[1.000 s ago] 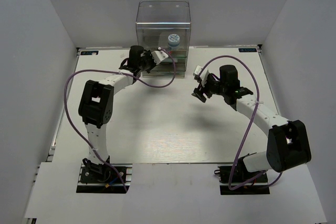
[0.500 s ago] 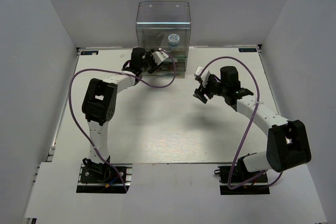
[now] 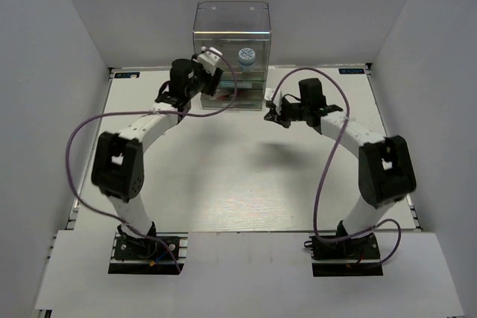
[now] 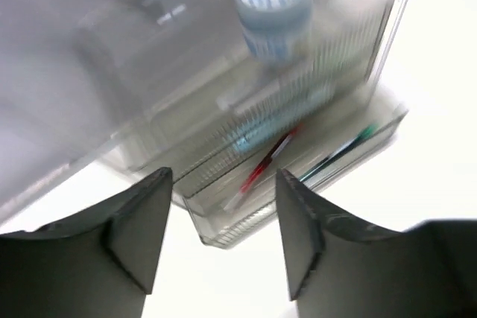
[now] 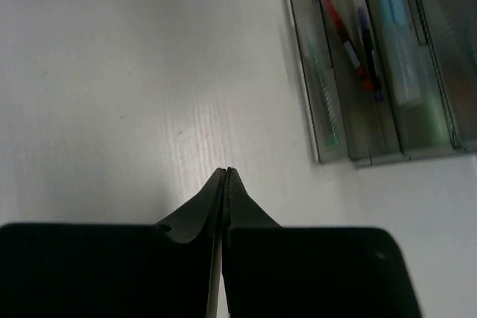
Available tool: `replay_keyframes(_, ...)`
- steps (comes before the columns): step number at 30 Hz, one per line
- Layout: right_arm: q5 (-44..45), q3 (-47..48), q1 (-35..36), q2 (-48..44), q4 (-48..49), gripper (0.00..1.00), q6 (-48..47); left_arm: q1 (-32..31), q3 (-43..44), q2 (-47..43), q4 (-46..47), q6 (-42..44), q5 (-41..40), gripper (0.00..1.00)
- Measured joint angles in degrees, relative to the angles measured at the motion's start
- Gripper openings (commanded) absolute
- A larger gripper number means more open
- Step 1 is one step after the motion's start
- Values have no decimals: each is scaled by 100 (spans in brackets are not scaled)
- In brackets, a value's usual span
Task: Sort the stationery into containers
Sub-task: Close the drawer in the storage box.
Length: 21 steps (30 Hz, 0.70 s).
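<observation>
The left gripper (image 4: 223, 184) hangs close before the clear cabinet (image 3: 231, 31), its jaws spread wide with nothing between them; its wrist camera looks straight at the drawer stack, as the arm backs away from the cabinet. The right gripper (image 5: 225, 173) hovers over the bare table (image 3: 223, 176) just beside the cabinet's right front corner, fingers pressed fully together and holding nothing (a pinched tip would suit nudging a drawer front).

All the stationery that shows sits inside the cabinet. The blue-and-white patterned roll (image 4: 272, 5) stands in the tall upper compartment, on top of the shallow drawers (image 4: 246, 221). A red pen (image 4: 264, 165) and a teal pen (image 4: 339, 150) lie lengthwise in drawers, and the right wrist view shows a light-blue tube (image 5: 395, 20) in another. The drawers jut out in steps, probably left so each one could take things from above. Sorting looks nearly finished, with closing the drawers the likely remaining step.
</observation>
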Motion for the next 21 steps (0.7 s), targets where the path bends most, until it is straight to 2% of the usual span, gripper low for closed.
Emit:
replay_keyframes(2,-238,730,35,656,-227,0,-284,22,-232,-654,-186,-682,-164,80)
replay_keyframes(5,-332,1871,111,1611,-485,0,-688,59,-1106,-1843,-363,-1604,-319,95)
replay_keyframes(8,-190,2658,256,2354,-640,0,-1095,83,-2341,-2951,-557,-2420,-466,99)
replay_keyframes(11,131,3032,463,2865,-684,0,-1311,81,-3364,-3620,-859,-3110,-621,99)
replay_keyframes(15,699,3366,719,3467,-623,0,-1355,76,-4299,-4371,-1410,-3816,-870,99)
replay_keyframes(21,1703,3484,942,3884,-149,0,-1198,76,-4625,-5377,-1823,-4385,-1180,99)
